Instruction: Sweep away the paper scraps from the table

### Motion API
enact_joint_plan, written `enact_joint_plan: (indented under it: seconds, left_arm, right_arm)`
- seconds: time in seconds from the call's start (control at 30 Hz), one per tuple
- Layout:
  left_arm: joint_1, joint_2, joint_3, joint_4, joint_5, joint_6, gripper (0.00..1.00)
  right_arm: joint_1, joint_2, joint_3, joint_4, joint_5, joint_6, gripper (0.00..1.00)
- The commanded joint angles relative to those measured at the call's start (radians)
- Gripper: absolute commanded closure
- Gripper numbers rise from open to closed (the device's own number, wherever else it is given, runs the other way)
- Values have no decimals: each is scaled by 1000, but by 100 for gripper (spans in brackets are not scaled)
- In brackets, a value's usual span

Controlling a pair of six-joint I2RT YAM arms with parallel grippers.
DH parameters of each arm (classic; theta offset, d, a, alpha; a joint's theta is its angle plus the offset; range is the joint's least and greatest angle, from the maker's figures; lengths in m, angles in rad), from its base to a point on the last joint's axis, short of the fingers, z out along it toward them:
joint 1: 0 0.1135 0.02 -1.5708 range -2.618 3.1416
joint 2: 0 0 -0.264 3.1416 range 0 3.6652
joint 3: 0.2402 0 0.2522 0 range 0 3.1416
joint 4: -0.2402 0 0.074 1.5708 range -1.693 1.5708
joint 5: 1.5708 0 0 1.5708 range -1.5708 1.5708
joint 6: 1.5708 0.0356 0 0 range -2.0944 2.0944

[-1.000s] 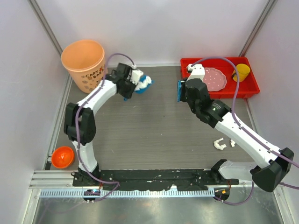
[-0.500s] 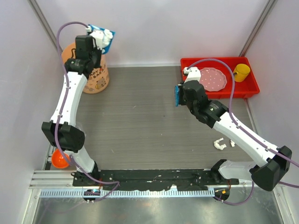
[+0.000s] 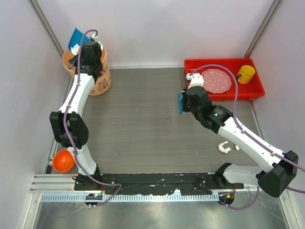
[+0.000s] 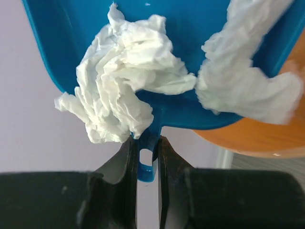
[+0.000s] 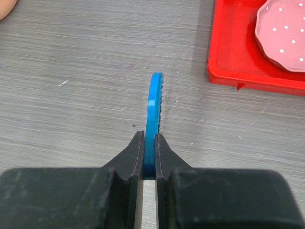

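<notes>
Left end effector (image 4: 146,143): closed narrowly on the short handle of the blue dustpan (image 4: 190,43), which is raised over the orange bucket (image 3: 101,80) at the worktop's 10 o'clock corner.
Paper scraps (image 4: 125,81): two large crumpled white wads are carried in the dustpan, one at its 9 o'clock side and one at its 3 o'clock side, above the bucket rim. Two smaller wads (image 3: 224,148) are seen on the worktop (image 3: 143,124) toward 4 o'clock, just beside the right arm.
Right end effector (image 5: 148,150): clamped on the blue brush (image 5: 153,105), which is held edge-on over bare worktop. The bristles are clear of the surface.
Red tray (image 3: 224,97): set at 1 o'clock. A pink dotted plate (image 3: 217,81) and a yellow cup (image 3: 246,73) are contained in it.
Orange bowl (image 3: 63,161): placed just inside the worktop's edge at 8 o'clock.
</notes>
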Motion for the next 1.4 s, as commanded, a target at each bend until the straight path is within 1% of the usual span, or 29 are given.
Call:
enact_joint_plan:
  seconds: [0.0,0.03,0.07,0.1,0.17,0.2,0.23,0.27,0.3,0.37,0.5,0.67,0.77,0.8,0.87,0.9,0.97,1.0,1.03,1.07,1.1,1.13,1.17,1.2,1.23,1.27,1.33,1.37]
  left_arm:
    - [-8,-10,-150,608,-226,460,100]
    - [-8,3,-179,709,-236,634,100]
    - [-8,14,-227,808,-245,717,100]
    - [-6,31,-245,981,-250,788,100]
    - [-6,77,-268,1103,-248,963,100]
    - [-6,91,-270,1190,-245,1009,100]
    - [-6,103,-270,1229,-238,1043,100]
    - [-6,124,-269,1265,-231,1109,100]
    - [-5,132,-267,1327,-225,1135,100]
    - [-5,143,-265,1383,-210,1177,100]
    - [-6,132,-293,1424,-170,1232,100]
    - [5,140,-385,1585,-64,1350,100]
    - [17,152,-423,1645,-34,1399,100]
    - [20,154,-429,1662,-17,1410,100]
    - [21,154,-414,1665,-32,1410,100]
    - [21,142,-404,1653,-50,1393,100]
    - [21,114,-394,1531,-84,1290,100]
    - [23,100,-373,1451,-142,1227,100]
    - [23,51,-359,1227,-164,1149,100]
    - [23,27,-347,1082,-178,919,100]
    - [22,-5,-298,917,-178,793,100]
    - [21,-45,-263,578,-141,642,100]
    - [23,-62,-223,418,-107,412,100]
    - [22,-72,-159,294,-75,314,100]
    - [21,-81,-143,142,-11,253,100]
    - [20,-104,-134,90,15,167,100]
    - [20,-133,-146,-5,93,107,100]
    - [21,-162,-153,-30,123,53,100]
  right_arm:
    - [4,-31,-2,36,-23,-18,99]
    - [4,-28,-4,36,-26,-20,99]
    - [5,-27,-5,38,-29,-18,99]
    - [5,-25,-8,39,-37,-17,99]
    - [8,-28,-12,41,-43,-15,99]
    - [8,-30,-10,42,-43,-17,99]
    - [10,-34,-15,41,-44,-18,99]
    - [10,-41,-16,41,-44,-20,99]
    - [10,-44,-16,41,-46,-21,99]
    - [11,-57,-22,41,-41,-23,99]
    - [11,-62,-31,45,-40,-35,99]
    - [13,-51,-28,52,-60,-40,99]
    - [15,-56,-27,52,-57,-47,99]
    - [15,-58,-24,38,-46,-55,99]
    - [15,-59,-2,7,-14,-105,99]
    - [15,-56,31,-45,41,-130,99]
    - [15,-47,70,-121,135,-178,99]
    - [13,-42,108,-205,231,-220,99]
    - [11,-42,123,-244,274,-233,99]
    - [10,-45,136,-282,314,-242,99]
    - [2,-51,151,-350,357,-253,99]
    - [-24,-56,153,-378,420,-256,99]
    - [-39,-73,154,-428,452,-264,99]
    - [-62,-82,150,-450,478,-276,99]
    - [-82,-90,143,-470,529,-277,99]
    - [-131,-105,131,-503,554,-302,99]
    - [-180,-116,78,-537,626,-334,99]
    - [-238,-119,56,-574,635,-339,99]
